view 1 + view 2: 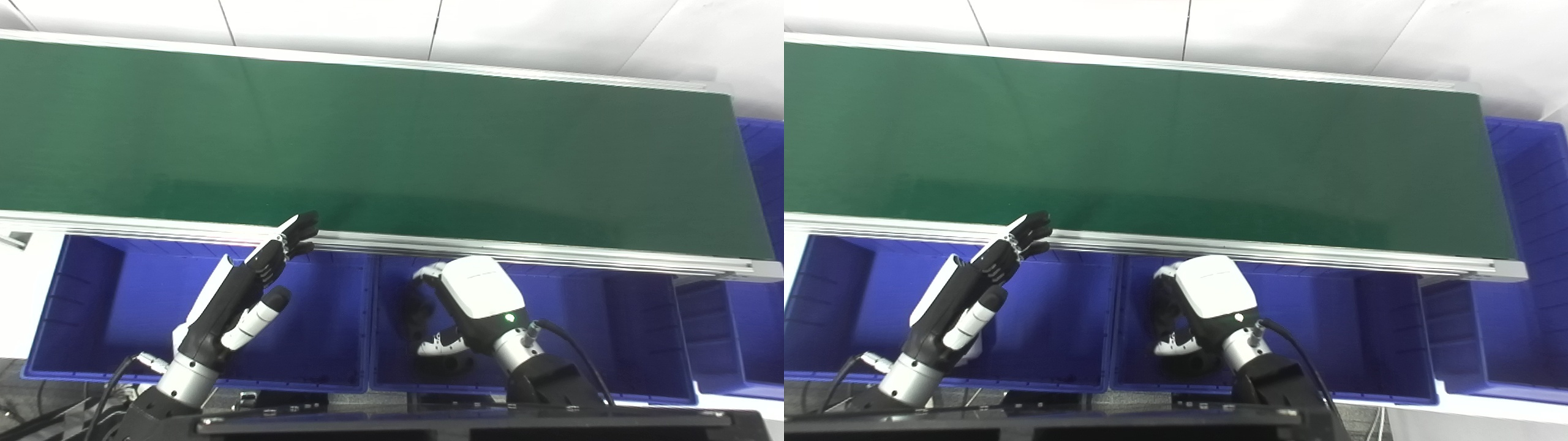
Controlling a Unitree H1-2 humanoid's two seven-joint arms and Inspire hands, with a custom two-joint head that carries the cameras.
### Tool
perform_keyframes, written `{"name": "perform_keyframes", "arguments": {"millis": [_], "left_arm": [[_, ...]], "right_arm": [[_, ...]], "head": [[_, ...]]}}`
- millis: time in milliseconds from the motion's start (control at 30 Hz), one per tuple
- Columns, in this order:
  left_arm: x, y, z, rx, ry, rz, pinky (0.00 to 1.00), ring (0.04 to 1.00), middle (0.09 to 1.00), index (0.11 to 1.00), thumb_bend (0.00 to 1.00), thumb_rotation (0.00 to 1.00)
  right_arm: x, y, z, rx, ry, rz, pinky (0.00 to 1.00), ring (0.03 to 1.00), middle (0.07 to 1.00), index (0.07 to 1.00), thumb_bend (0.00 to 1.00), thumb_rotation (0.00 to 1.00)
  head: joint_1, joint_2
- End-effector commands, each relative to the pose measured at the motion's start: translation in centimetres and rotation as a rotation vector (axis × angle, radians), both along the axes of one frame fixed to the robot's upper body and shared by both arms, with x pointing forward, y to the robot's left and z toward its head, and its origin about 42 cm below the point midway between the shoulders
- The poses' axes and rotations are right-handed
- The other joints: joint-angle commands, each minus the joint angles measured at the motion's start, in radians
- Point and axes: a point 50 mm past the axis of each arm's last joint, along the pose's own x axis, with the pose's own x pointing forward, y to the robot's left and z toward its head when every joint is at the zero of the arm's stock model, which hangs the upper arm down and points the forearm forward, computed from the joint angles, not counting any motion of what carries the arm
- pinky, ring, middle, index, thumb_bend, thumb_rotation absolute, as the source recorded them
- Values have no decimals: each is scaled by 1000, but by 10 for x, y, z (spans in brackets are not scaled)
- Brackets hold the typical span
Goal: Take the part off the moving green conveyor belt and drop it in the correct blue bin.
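Green belting (pixel 380 141) is filling the upper half of both views, and no part is showing anywhere on it — the whole visible stretch is lying bare between its two aluminium rails (pixel 490 248). Below the near rail, blue bins are sitting in a row: a left bin (pixel 92 294), a middle bin (pixel 612 318), and a further one at the right end (pixel 1525 245), placed under the belt's edge so that anything lifted off can be let go straight down.

Over the left bin, the left hand (pixel 245 300) is reaching up with its fingers straight and spread, thumb held away, gripping nothing; its fingertips (pixel 303 229) are lying right at the near rail, which looks like a ready stance for the next arrival.

Inside the middle bin, the right hand (pixel 1200 306) is hanging with its back toward the cameras and its fingers curled down and inward. Something dark is sitting below the curl, but I cannot tell whether it is the part, shadow, or the fingers themselves, so I cannot tell whether this hand is holding anything. Judging by its position low in that bin, it is probably either releasing a piece or resting after a drop.
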Motion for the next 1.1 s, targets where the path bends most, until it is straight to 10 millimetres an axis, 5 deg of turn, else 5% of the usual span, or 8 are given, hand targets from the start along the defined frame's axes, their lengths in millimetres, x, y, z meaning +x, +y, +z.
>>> {"name": "perform_keyframes", "arguments": {"millis": [0, 167, 367, 533, 1067], "left_arm": [[-4, 1, 9, -12, -37, -20, 885, 936, 955, 925, 534, 900], [-6, 2, 10, 17, -29, -30, 886, 938, 960, 932, 577, 908], [-6, 2, 11, 27, -17, -38, 892, 942, 961, 933, 599, 914], [-7, 1, 12, 54, -31, -39, 886, 943, 967, 938, 611, 949], [-9, -2, -4, 28, -78, -54, 902, 950, 973, 952, 633, 915]], "right_arm": [[-9, 3, 17, 85, -20, -61, 999, 994, 980, 933, 691, 626], [-30, 10, 34, 439, -1, -186, 959, 996, 1000, 980, 685, 538], [-56, 21, 36, 848, 83, -303, 913, 972, 1000, 1000, 666, 769], [-61, 29, 33, 1098, 112, -367, 954, 988, 1000, 999, 665, 768], [-66, 20, 6, 1120, 66, -348, 949, 988, 1000, 996, 698, 805]], "head": [[4, 1], [24, -4], [51, -11], [74, -16], [97, -19]]}}
